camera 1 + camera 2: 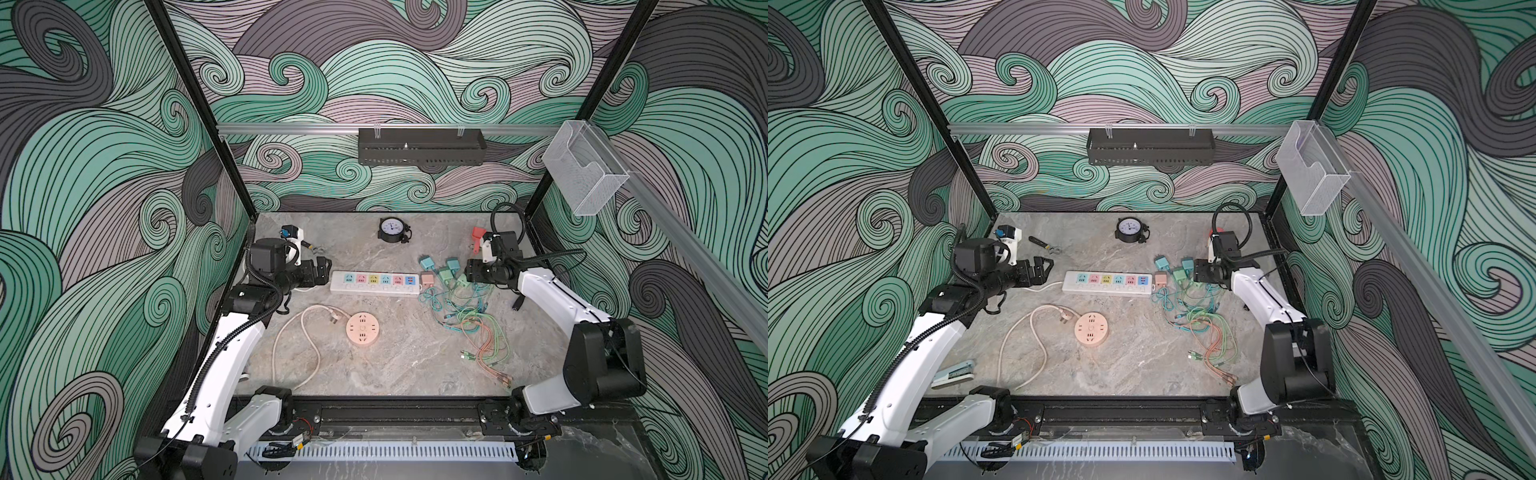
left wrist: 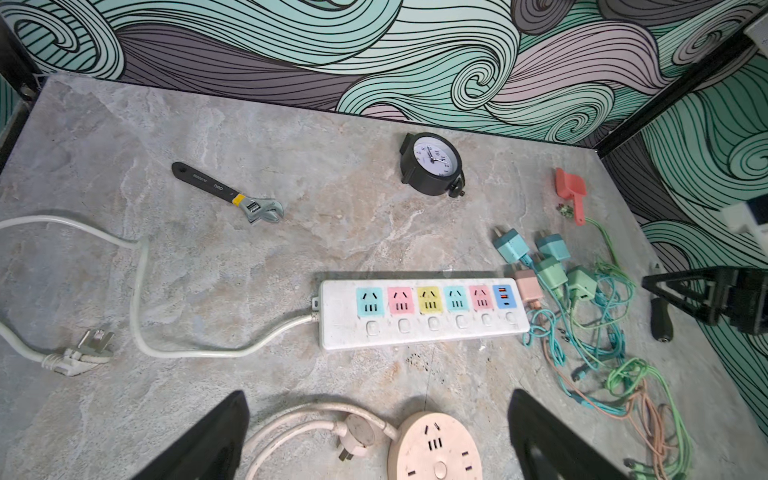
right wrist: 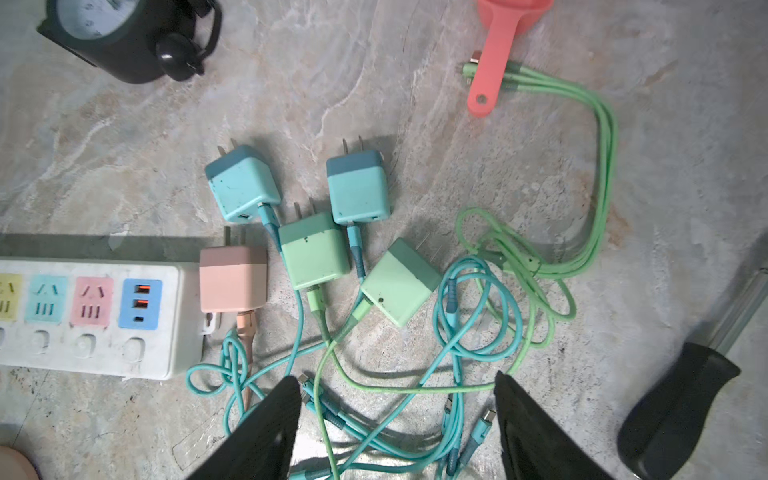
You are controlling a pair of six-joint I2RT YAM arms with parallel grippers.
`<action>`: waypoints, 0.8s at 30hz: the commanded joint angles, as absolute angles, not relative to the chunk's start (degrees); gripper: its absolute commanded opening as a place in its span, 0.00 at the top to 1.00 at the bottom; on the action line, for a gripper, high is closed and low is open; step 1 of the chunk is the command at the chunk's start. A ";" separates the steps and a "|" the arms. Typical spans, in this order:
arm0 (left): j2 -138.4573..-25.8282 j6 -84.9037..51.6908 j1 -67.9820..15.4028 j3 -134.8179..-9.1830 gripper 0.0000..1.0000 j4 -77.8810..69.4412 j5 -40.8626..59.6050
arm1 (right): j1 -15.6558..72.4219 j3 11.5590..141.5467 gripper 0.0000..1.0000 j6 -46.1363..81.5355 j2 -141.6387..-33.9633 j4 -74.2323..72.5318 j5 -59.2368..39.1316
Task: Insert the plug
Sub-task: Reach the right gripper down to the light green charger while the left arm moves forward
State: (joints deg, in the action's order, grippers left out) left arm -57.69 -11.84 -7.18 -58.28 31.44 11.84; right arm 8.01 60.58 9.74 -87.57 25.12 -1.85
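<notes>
The white power strip [image 1: 374, 289] [image 2: 340, 316] with coloured sockets lies across the middle of the table. Several charger plugs lie loose at its right end: a pink plug [image 3: 232, 282] touching the strip, two green plugs [image 3: 313, 257] [image 3: 399, 282] and two teal plugs [image 3: 243, 185] [image 3: 358, 189], all with prongs free. My right gripper [image 1: 467, 272] [image 3: 395, 378] hovers open just right of them, above the tangled cables, holding nothing. At the strip's left end my left gripper [image 1: 323, 271] [image 2: 376, 399] stands wide open and empty.
A round pink socket [image 1: 363, 329] with its cord lies in front of the strip. A black clock [image 1: 392, 230] stands at the back, a wrench [image 2: 228, 193] back left, a red scoop [image 3: 494, 58] back right. A black-handled screwdriver [image 3: 677, 411] lies right of the cables [image 1: 478, 328]. A stapler [image 1: 955, 374] lies front left.
</notes>
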 commanded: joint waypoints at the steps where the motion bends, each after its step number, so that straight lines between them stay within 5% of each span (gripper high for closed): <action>1: -56.38 -10.50 -7.38 -59.66 0.01 35.08 14.42 | 8.85 62.96 0.28 13.88 -90.10 26.48 -2.65; 24: -52.02 -10.07 -7.38 -57.57 0.01 35.89 16.65 | 11.58 63.60 0.41 25.50 -100.44 20.92 3.12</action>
